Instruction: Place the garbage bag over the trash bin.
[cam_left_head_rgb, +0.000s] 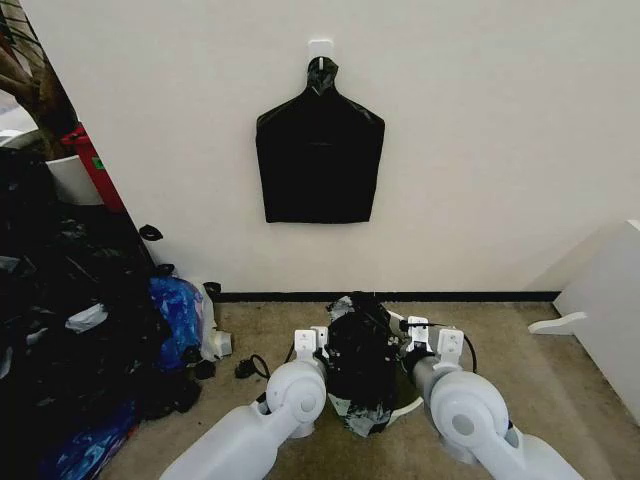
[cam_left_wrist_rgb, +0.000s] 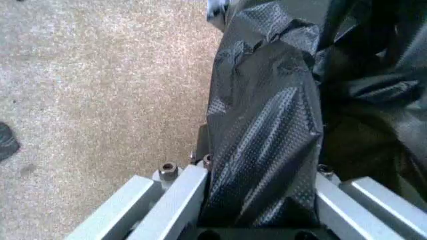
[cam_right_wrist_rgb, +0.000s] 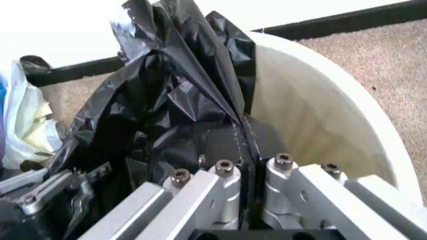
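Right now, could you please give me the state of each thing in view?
garbage bag: crumpled, draped over the bin, held on both sides
trash bin: upright, partly covered
left end effector: shut on the bag
right end effector: shut on the bag
bag pack: hanging on the wall

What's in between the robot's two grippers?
In the head view, the garbage bag bunched over the trash bin sits between the left gripper and right gripper; both pinch it.
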